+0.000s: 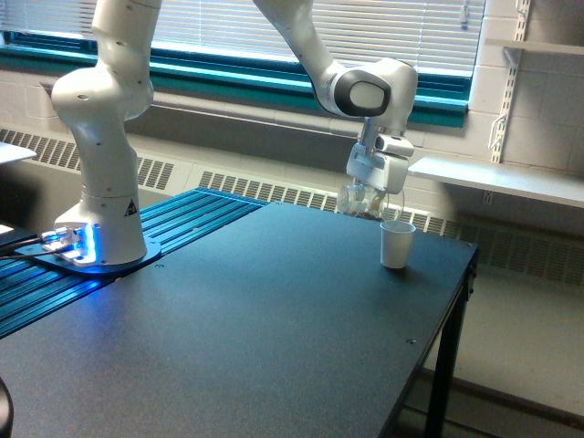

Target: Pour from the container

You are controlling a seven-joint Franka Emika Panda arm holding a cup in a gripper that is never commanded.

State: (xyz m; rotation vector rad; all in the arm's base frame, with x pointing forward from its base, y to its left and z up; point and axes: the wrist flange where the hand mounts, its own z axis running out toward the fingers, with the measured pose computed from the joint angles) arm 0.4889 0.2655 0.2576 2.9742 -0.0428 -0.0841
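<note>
The container (359, 200), a small clear plastic vessel, is tilted on its side with its mouth toward the exterior view's right, and my gripper (367, 193) is shut on it. It hangs just above and to the left of a white paper cup (396, 245) that stands upright on the dark table (274, 319). The container looks clear, with no brown contents showing in it now. The gripper's fingertips are partly hidden behind the clear plastic.
The arm's white base (99, 228) stands at the exterior view's left on a blue ribbed platform (182, 219). The table's right edge (456, 310) runs close beside the white cup. A white shelf (502, 178) juts from the wall at the right.
</note>
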